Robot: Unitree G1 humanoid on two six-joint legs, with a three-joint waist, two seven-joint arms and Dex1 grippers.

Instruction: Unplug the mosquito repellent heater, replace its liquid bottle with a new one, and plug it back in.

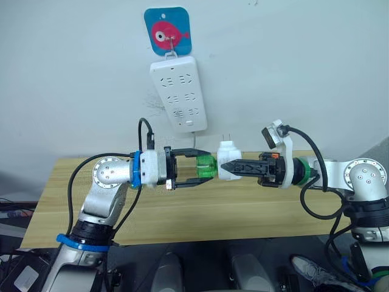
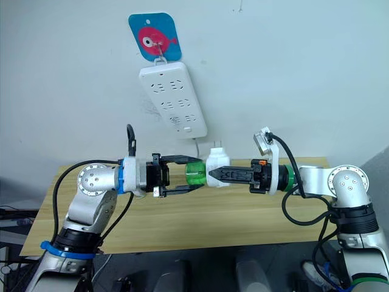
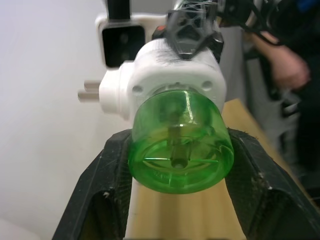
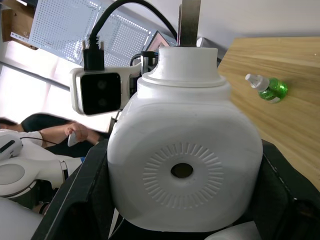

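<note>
The mosquito repellent heater (image 1: pixel 228 157), a small white rounded unit with two prongs pointing up, hangs in mid-air above the table. My right gripper (image 1: pixel 223 166) is shut on it from the right. A green liquid bottle (image 1: pixel 207 167) sticks out of the heater's left side, and my left gripper (image 1: pixel 205 168) is shut on that bottle. In the left wrist view the bottle's green base (image 3: pixel 180 150) sits between both fingers. The right wrist view shows the heater's face (image 4: pixel 185 150) with its round hole. Another green bottle (image 4: pixel 266 86) with a white cap stands on the table.
A long white power strip (image 1: pixel 179 94) hangs slanted on the wall from a blue fish hook (image 1: pixel 167 30), above and left of the heater. Below both arms is the wooden table (image 1: pixel 182 213). A person (image 4: pixel 45 131) sits in the background.
</note>
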